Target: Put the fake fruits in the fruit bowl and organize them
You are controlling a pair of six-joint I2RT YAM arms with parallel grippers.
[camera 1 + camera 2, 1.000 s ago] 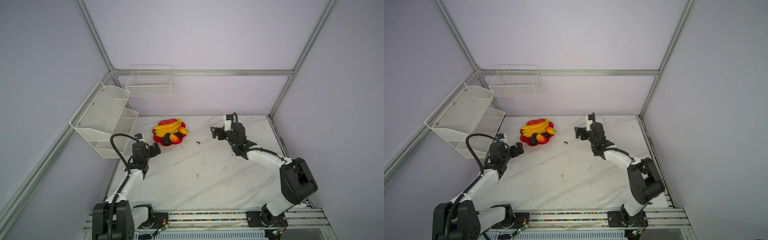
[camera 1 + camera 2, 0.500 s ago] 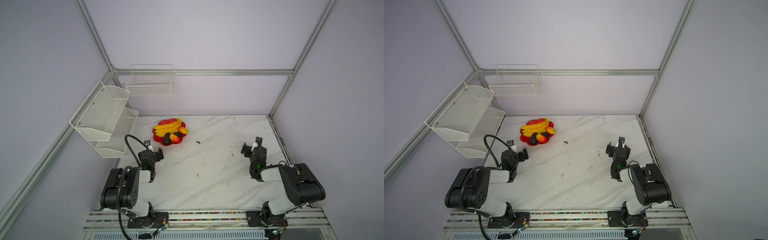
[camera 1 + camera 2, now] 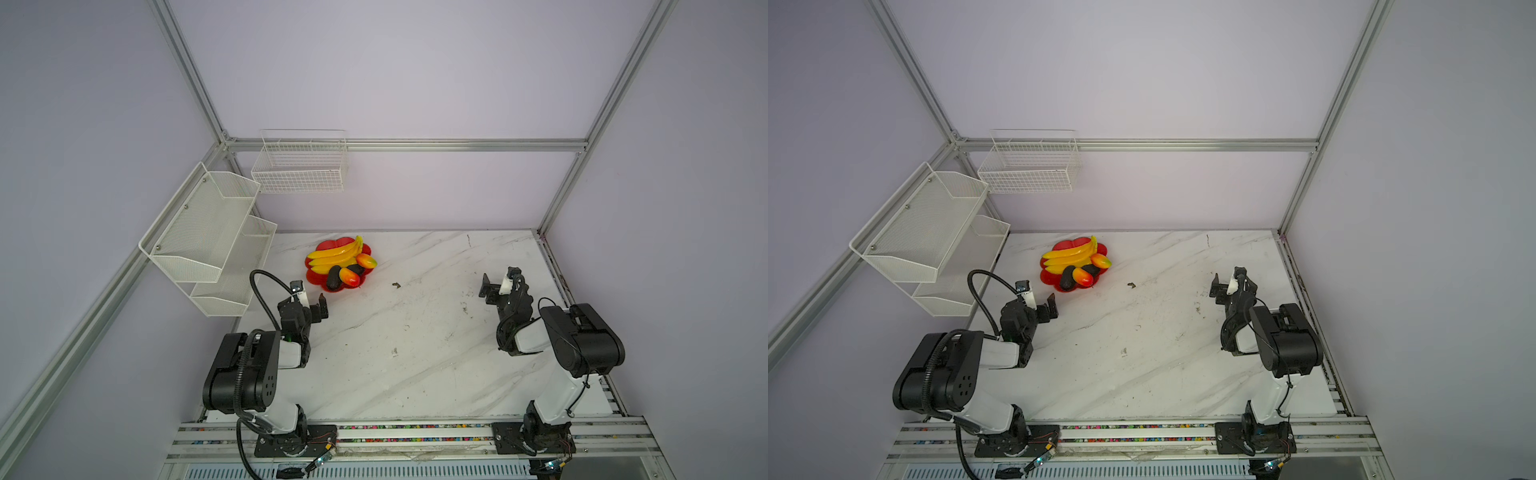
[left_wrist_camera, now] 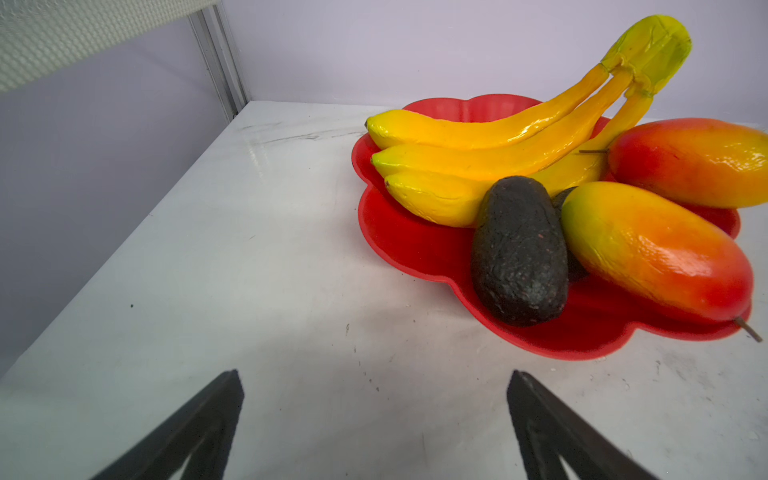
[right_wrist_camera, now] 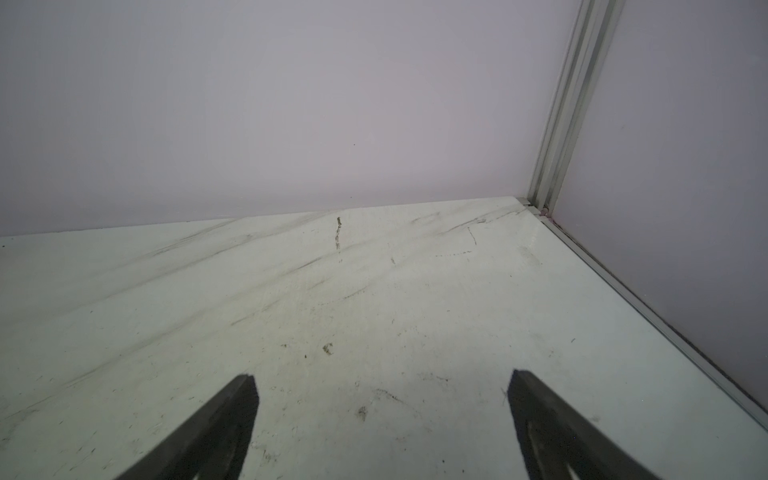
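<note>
All the fake fruits lie in the red scalloped fruit bowl (image 3: 314,279) (image 3: 1049,280) (image 4: 415,245) at the back left of the marble table. There, a yellow banana bunch (image 3: 336,256) (image 4: 478,158) lies behind two dark bumpy ovals (image 3: 333,278) (image 4: 519,249) and two red-orange mangoes (image 3: 349,276) (image 4: 656,249). The second oval (image 4: 562,199) is mostly hidden. My left gripper (image 3: 311,299) (image 3: 1040,301) (image 4: 376,374) stands open and empty just in front of the bowl, apart from it. Over bare table at the right, my right gripper (image 3: 498,282) (image 3: 1227,284) (image 5: 380,376) is open and empty.
A white two-tier mesh shelf (image 3: 208,232) hangs on the left wall, and a white wire basket (image 3: 299,166) hangs on the back wall. A small dark speck (image 3: 395,284) lies mid-table. An aluminium rail (image 5: 648,307) runs along the table's right edge.
Both arms have drawn back toward the front and folded up. The right gripper left the table's middle for the right side. The fruits and the bowl have not moved.
</note>
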